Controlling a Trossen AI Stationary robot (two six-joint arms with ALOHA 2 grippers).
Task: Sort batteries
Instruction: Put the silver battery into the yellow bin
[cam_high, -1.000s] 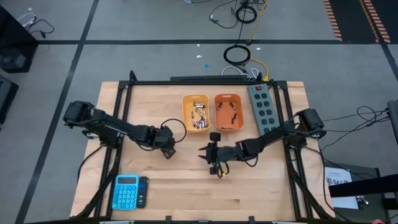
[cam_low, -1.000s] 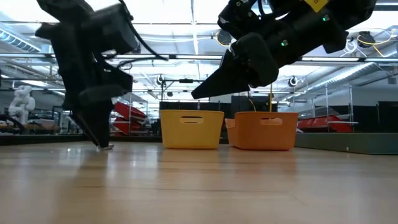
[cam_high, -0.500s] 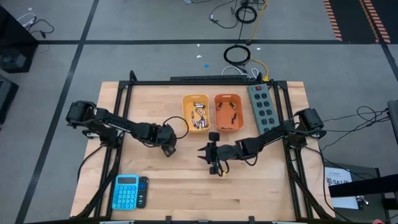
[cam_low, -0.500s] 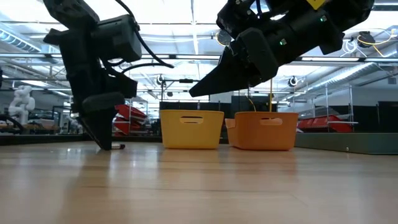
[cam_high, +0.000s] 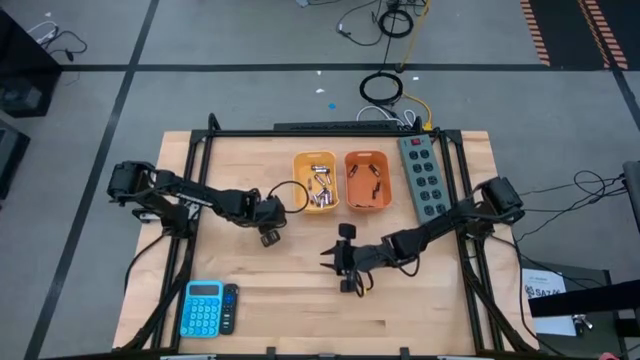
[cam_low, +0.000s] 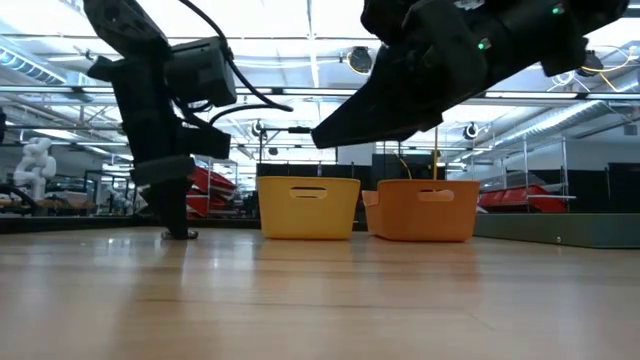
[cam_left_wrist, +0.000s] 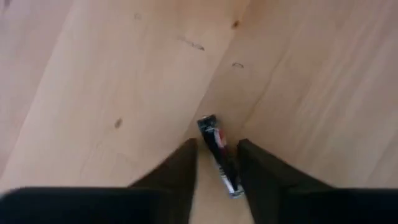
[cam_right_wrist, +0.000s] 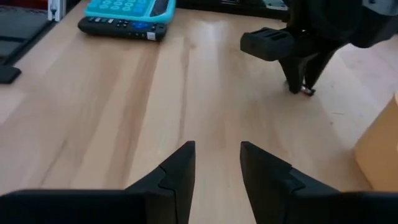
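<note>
Wooden table (cam_high: 300, 310): battery (cam_left_wrist: 219, 154) lay lengthwise between the left gripper (cam_left_wrist: 214, 163)'s half-parted fingers, apparently ungripped; right gripper (cam_right_wrist: 216, 163) open, empty.

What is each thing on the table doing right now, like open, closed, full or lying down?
Left pincer: down at the table, fingers either side of a battery.
Battery: lying flat on the wood.
Right pincer: open, empty, raised above the table.
Yellow bin: upright, several batteries inside.
Orange bin: upright, a few batteries inside.
Blue calculator: lying flat.
</note>
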